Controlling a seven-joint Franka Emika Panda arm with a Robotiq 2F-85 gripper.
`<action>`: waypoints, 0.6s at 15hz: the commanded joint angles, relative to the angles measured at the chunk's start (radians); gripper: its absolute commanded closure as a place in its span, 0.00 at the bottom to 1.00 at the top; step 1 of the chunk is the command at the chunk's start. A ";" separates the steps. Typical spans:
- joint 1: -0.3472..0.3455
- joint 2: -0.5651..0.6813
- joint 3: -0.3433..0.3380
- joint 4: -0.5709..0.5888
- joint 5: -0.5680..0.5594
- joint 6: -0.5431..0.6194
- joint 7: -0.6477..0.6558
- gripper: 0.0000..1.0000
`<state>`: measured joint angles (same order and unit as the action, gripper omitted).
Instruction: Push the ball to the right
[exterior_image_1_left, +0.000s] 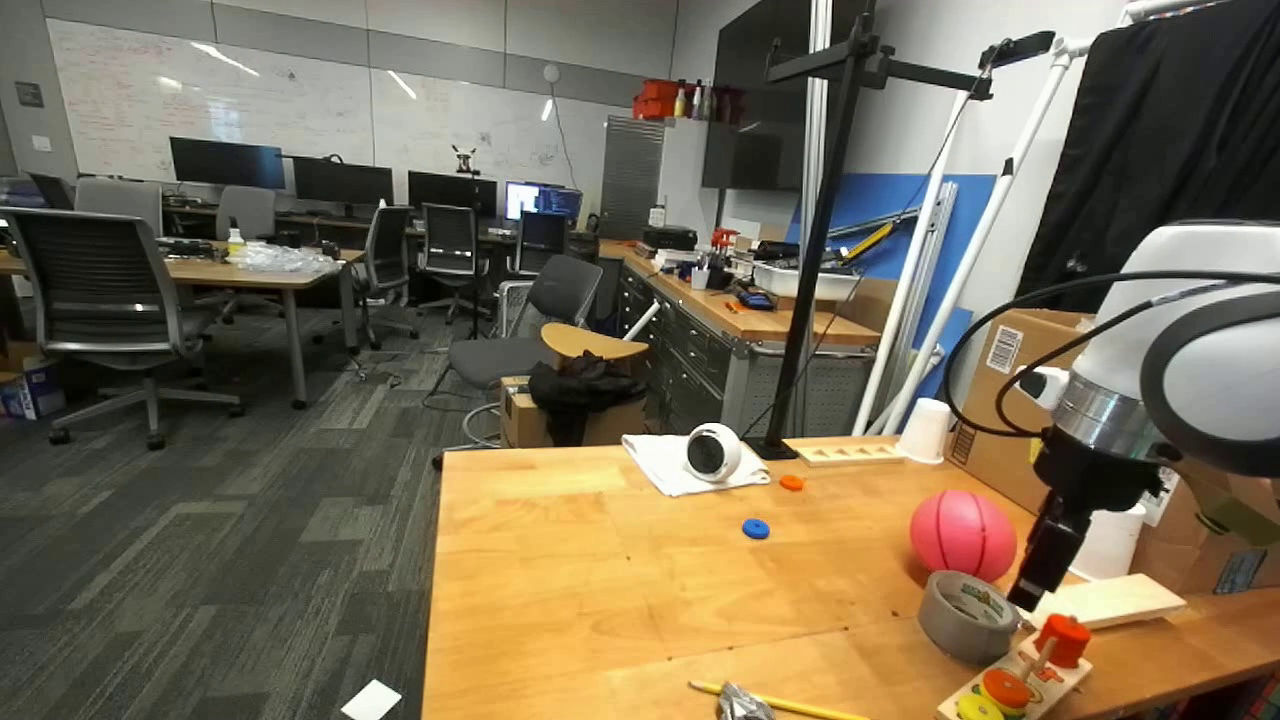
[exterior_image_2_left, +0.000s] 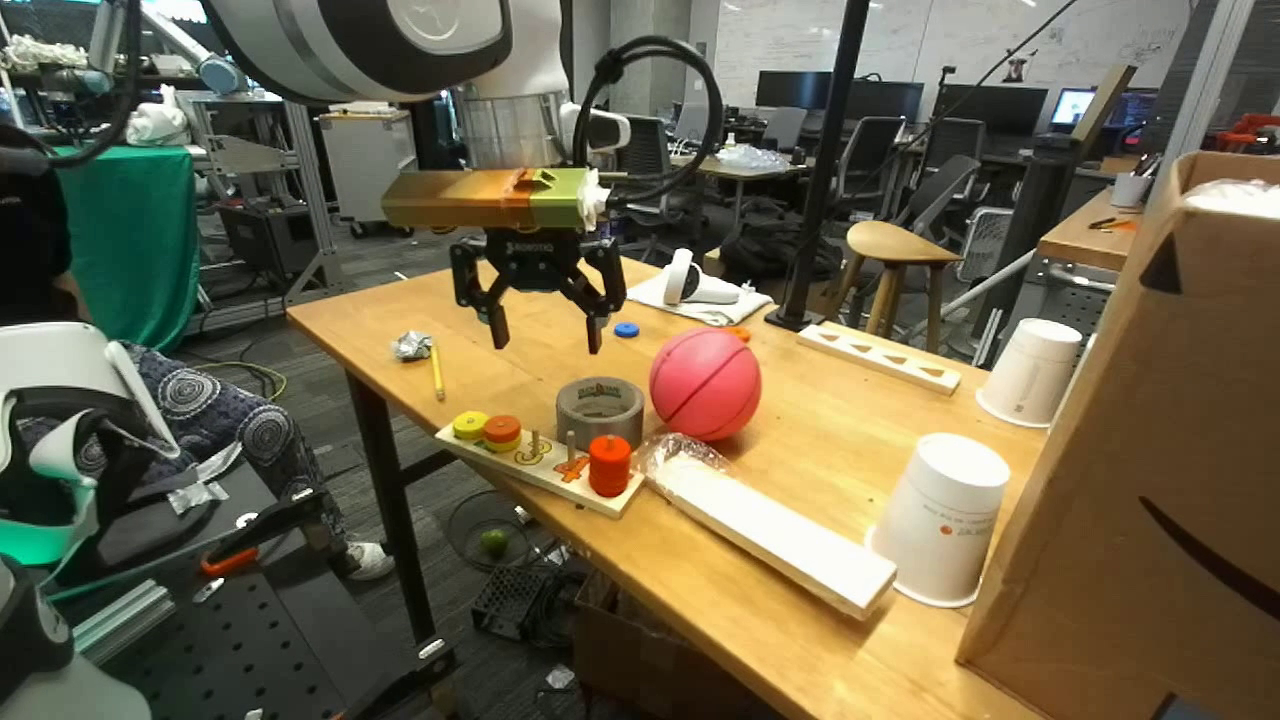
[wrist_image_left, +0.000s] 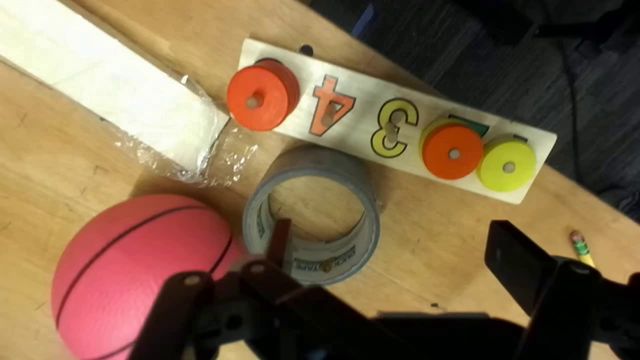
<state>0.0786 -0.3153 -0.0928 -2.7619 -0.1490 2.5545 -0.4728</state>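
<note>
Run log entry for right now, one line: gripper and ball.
gripper: open, empty, above table | ball: on table, beside tape roll | contact: gripper clear of ball

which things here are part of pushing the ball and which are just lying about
Part of the push:
pink-red ball
claw, open

Just lying about:
grey tape roll
numbered peg board
pale plank
yellow pencil
blue disc
orange disc
white cups
cardboard box

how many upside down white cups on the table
2: one cup beside the pale plank, another cup near the strip with triangular holes; any nested inside would be hidden.
</note>
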 joint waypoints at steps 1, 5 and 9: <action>0.023 -0.012 -0.025 0.001 0.032 -0.089 -0.144 0.00; 0.052 -0.015 -0.010 0.001 0.084 -0.085 -0.223 0.00; 0.110 0.005 0.039 0.014 0.132 -0.063 -0.204 0.00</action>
<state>0.1476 -0.3148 -0.0853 -2.7603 -0.0629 2.4772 -0.6684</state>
